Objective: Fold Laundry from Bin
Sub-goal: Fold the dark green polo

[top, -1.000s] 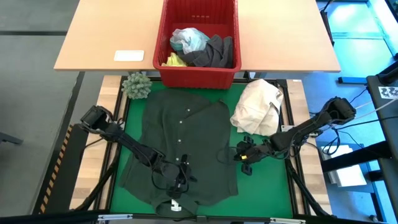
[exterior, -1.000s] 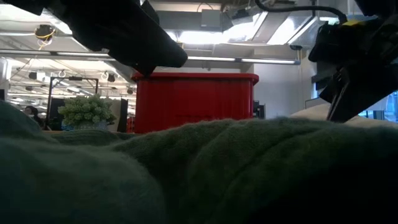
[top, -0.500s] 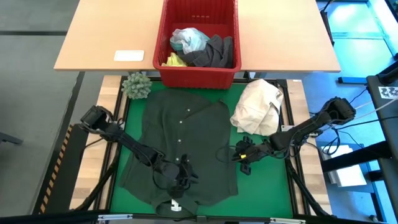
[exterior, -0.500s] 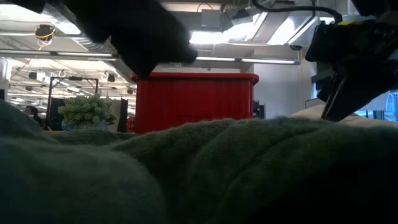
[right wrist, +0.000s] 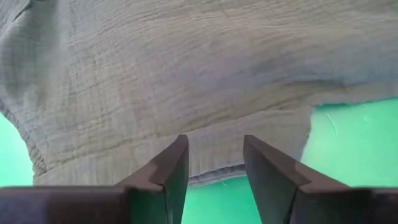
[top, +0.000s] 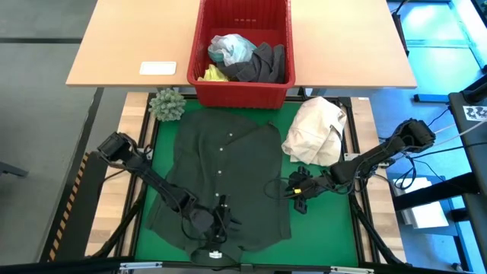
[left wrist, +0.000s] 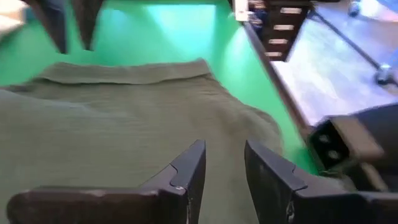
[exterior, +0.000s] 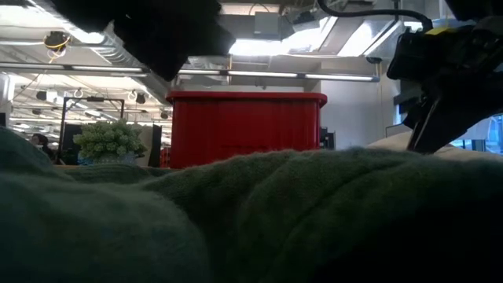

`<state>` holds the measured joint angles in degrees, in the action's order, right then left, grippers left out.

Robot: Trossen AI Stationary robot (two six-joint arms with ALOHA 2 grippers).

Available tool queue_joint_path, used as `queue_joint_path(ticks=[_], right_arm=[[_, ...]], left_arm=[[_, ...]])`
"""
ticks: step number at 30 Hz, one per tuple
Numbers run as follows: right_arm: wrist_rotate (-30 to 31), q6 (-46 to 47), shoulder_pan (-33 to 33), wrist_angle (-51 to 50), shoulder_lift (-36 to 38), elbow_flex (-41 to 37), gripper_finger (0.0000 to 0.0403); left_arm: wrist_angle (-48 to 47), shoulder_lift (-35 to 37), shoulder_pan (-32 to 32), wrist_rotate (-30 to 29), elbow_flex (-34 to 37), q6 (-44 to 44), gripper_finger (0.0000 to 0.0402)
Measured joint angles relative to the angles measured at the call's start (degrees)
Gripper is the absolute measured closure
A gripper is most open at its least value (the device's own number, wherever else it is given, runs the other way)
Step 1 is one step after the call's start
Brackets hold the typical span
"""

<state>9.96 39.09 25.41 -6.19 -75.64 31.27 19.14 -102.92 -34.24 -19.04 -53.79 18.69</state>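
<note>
On the green mat (top: 335,221) w/ a black frame, a dark green-black shirt (top: 224,164) is lying spread flat, buttons running down its middle, collar end toward the near edge. Behind the mat a light wood desk (top: 129,38) is carrying the bin (top: 242,91), bright red w/ slotted sides, plus a small white card (top: 158,68). Beyond, from the low view, a big open room is showing: ceiling strip lights, white pillars, workstations far back.

Inside the bin, more laundry is sitting in a heap: a light turquoise-blue piece (top: 230,49), a grey piece (top: 259,65) and a bit of bright yellow (top: 211,74) at the front-left corner. A cream-white cloth bundle (top: 316,129) is resting on the mat's right side, just beside the shirt. A green spiky plant ball (top: 167,104) is sitting at the mat's far-left corner, near the bin.

Shirt fabric is looking crinkled and soft in the wrist views; its hem edge is lying over green mat. In the low view the cloth is filling the foreground as a rumpled ridge, w/ the bin (exterior: 246,130) and plant ball (exterior: 108,141) behind it.

Left gripper (top: 215,223) is hovering over the shirt's near part, by the collar; its jaws are parted w/ a narrow gap, nothing between them, per left wrist view (left wrist: 222,174). Right gripper (top: 297,190) is sitting at the shirt's right edge, just in front of the cream bundle; jaws likewise apart and released, cloth visible past the gap (right wrist: 214,168) but not pinched.
</note>
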Motion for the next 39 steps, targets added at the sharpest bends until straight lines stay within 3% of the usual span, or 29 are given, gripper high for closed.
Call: queue_joint_path(ticks=[8, 15, 21, 28, 33, 39], right_arm=[[-0.4, 1.31, -0.13, -3.17, 0.0, 0.02, 0.0225], [-0.57, 2.57, -5.84, -7.29, 0.0, 0.02, 0.0195], [-6.15, 0.31, -11.7, -5.4, -1.53, 0.02, 0.0162], [-12.61, -2.04, -13.93, 2.57, -8.76, 0.15, 0.0144], [-12.72, -2.12, -13.86, 5.07, -9.97, 0.24, 0.0158], [-13.01, -2.12, -13.93, 4.83, -9.7, 0.33, 0.0237]], left_arm=[[-0.03, -0.27, 0.23, 0.32, -0.01, 0.24, 0.0238], [-0.19, -0.27, 0.9, 0.06, -0.01, -2.03, 0.0214], [-0.25, -0.27, 1.87, 0.8, -0.01, -2.77, 0.0214], [-0.75, -0.27, 2.96, 5.18, -0.01, -2.92, 0.0214], [-0.76, -0.27, 3.86, 5.24, -0.01, -4.34, 0.0214], [-2.23, -0.27, 5.65, 5.22, -0.01, -5.41, 0.0214]])
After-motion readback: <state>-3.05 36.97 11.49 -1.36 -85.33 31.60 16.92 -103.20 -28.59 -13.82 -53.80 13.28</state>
